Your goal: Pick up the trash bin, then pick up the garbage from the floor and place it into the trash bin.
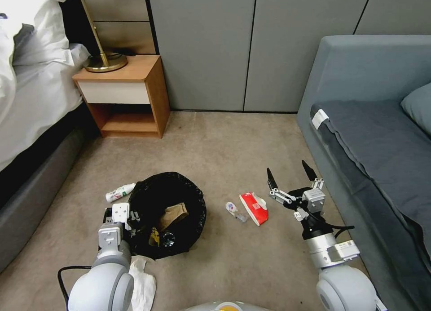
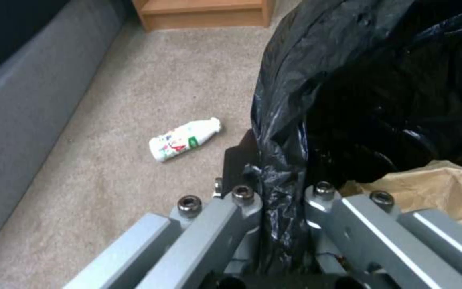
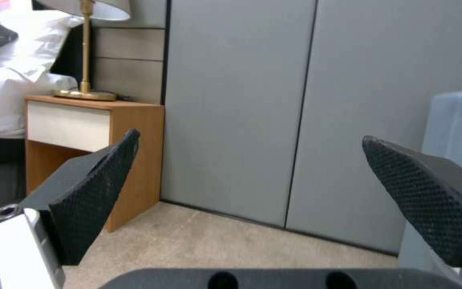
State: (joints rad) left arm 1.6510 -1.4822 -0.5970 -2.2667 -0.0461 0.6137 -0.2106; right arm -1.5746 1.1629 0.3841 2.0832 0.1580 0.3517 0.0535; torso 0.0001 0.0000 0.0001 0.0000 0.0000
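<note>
The left gripper (image 1: 130, 214) pinches the trash bin's (image 1: 167, 212) glossy, crinkled black rim at nine o'clock; the right gripper (image 1: 292, 174) hovers, its textured fingers (image 3: 92, 200) spread wide and empty.

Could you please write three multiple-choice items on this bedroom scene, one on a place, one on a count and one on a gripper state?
1. Where does the red carton lie?
A. on the carpet between the trash bin and the right gripper
B. inside the bin
C. on the nightstand

2. How many white bottles lie on the carpet outside the bin?
A. none
B. two
C. five

3. How is the left gripper?
A. open above the sofa
B. shut on the bin's rim
C. holding the lamp

Answers:
1 A, the head view shows the carton on the floor, right of the bin and left of the right gripper.
2 B, one white bottle lies left of the bin and a smaller bottle beside the carton.
3 B, the left wrist view shows its fingers pinching the black bag at the rim.
</note>
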